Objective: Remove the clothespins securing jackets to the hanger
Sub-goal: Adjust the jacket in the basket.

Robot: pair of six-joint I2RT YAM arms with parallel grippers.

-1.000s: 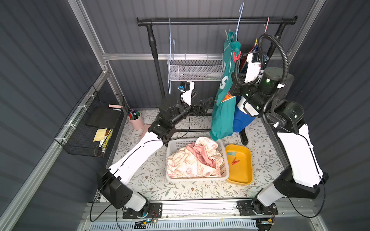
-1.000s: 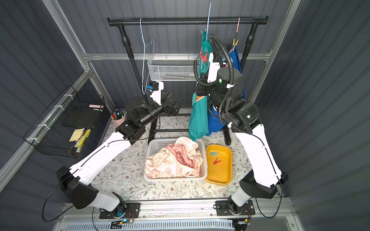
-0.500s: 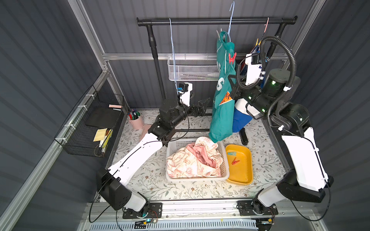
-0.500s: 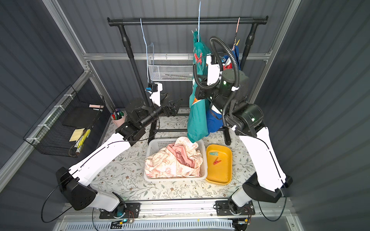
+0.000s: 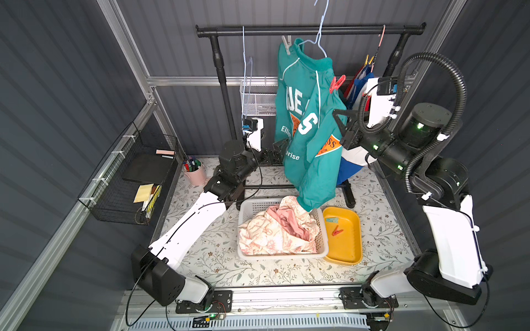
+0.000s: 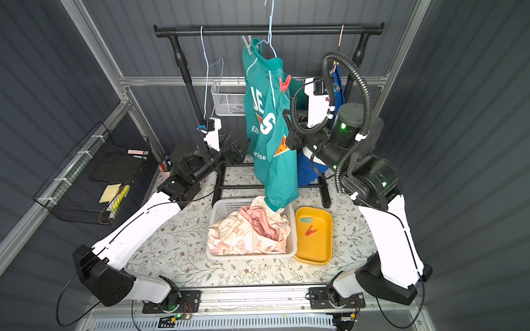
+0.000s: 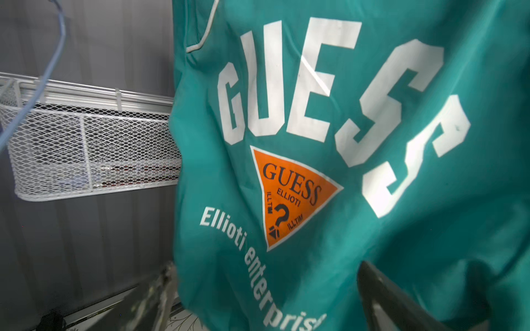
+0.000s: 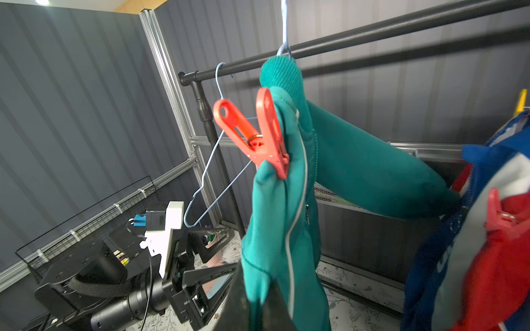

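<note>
here the teal jacket (image 5: 308, 120) hangs on a pale blue wire hanger (image 8: 284, 25) near the middle of the black rail (image 5: 401, 28); whether the hook sits on the rail i cannot tell. it has white piping down the shoulder and an orange triangle patch under big white letters. a red clothespin (image 8: 258, 137) bites its shoulder seam, and a pale grey clothespin (image 5: 286, 43) stands at the collar.

the right gripper (image 8: 259, 298) is pinched tight on a fold of teal cloth below the red clothespin. the left gripper (image 6: 239, 147) is spread wide by the jacket's lower front.

the cream-and-pink jacket (image 5: 275, 233) lies crumpled in a white basket (image 5: 243, 206) mid-surface. a yellow tray (image 5: 351, 252) touches its right side, holding a loose red clothespin (image 5: 337, 230) and a pale teal clothespin (image 5: 331, 219). dark grey ribbed walls (image 5: 57, 86) surround the floral tabletop (image 5: 218, 258).
</note>
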